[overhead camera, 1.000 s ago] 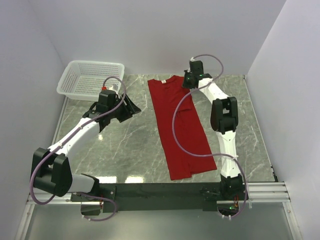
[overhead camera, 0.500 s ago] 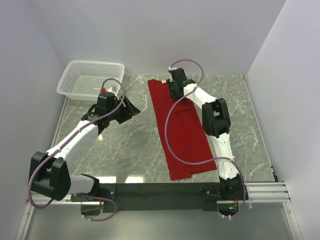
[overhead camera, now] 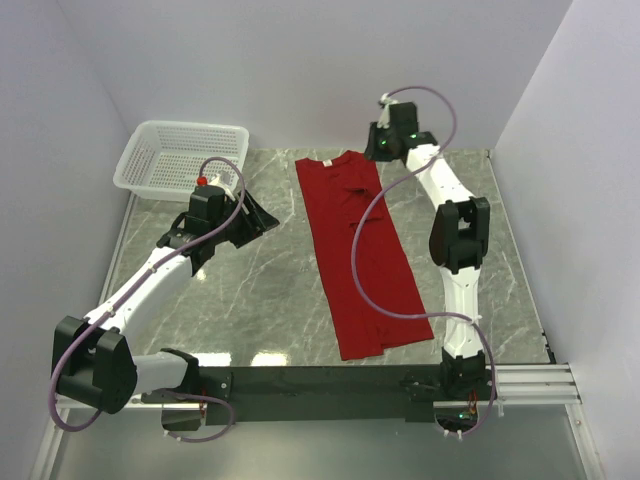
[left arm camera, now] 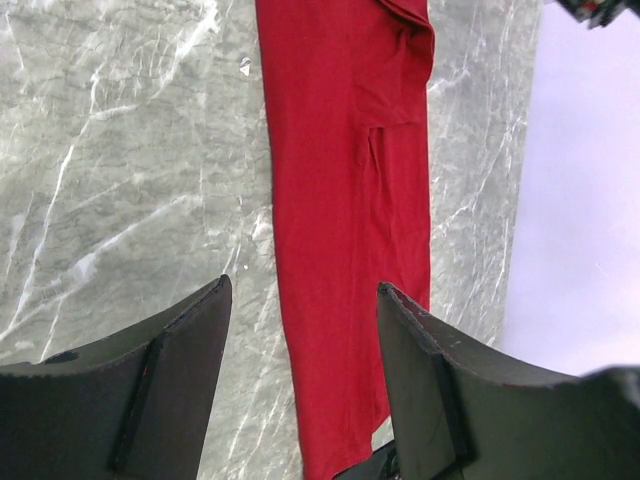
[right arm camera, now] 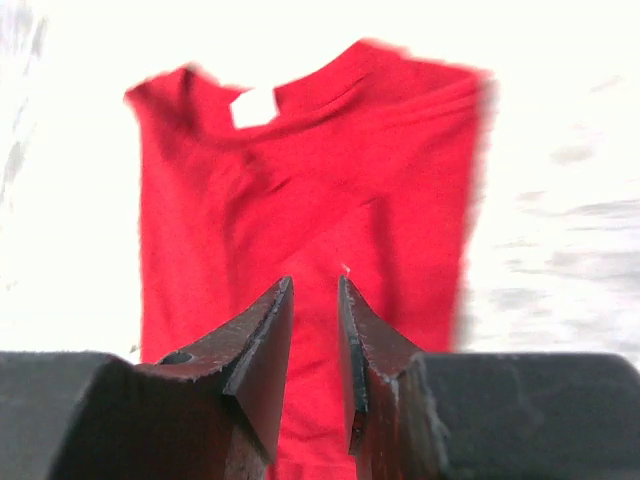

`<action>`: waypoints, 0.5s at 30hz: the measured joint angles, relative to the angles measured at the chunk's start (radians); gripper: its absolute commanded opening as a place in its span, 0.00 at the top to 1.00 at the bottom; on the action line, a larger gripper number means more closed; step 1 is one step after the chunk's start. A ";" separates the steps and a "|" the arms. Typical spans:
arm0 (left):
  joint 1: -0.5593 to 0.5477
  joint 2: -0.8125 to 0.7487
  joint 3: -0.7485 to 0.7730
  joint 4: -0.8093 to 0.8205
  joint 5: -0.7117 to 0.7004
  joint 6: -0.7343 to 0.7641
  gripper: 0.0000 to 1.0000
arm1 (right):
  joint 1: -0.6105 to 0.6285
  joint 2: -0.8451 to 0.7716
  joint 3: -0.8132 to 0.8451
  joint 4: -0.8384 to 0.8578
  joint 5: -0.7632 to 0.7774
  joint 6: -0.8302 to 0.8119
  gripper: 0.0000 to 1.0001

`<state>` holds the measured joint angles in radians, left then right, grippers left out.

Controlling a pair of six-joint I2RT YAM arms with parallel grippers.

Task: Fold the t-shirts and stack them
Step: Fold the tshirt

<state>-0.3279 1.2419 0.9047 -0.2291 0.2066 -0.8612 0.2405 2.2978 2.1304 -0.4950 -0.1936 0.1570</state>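
Lying flat on the table (overhead camera: 250,290), the long-folded red t-shirt (overhead camera: 355,250) stretches beyond the wide-spread, empty fingers of the left gripper (left arm camera: 303,288); the right gripper (right arm camera: 315,282), fingers narrowly parted, grasps nothing, the shirt ahead of them.

A white plastic mesh basket (overhead camera: 140,165) sits at the far left corner of the bench (overhead camera: 260,290), whose top is grey marble with white veins. Plain pale walls (overhead camera: 300,70) close in the left, far and right sides. A black bar (overhead camera: 320,382) runs along the near edge, with a silver rail (overhead camera: 530,380) at its right end.
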 measured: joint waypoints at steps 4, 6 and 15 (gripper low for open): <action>0.000 -0.017 -0.013 0.002 0.000 -0.003 0.35 | -0.076 0.035 0.071 -0.023 -0.044 0.024 0.69; 0.000 -0.019 -0.019 0.000 0.000 -0.009 0.35 | -0.090 0.048 0.071 -0.029 -0.064 0.034 0.70; 0.000 -0.019 -0.027 0.001 0.000 -0.018 0.35 | -0.064 0.163 0.071 -0.056 -0.171 0.082 0.76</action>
<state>-0.3279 1.2232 0.8780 -0.2283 0.2066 -0.8787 0.1764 2.4603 2.2017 -0.5510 -0.3645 0.2386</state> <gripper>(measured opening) 0.651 0.249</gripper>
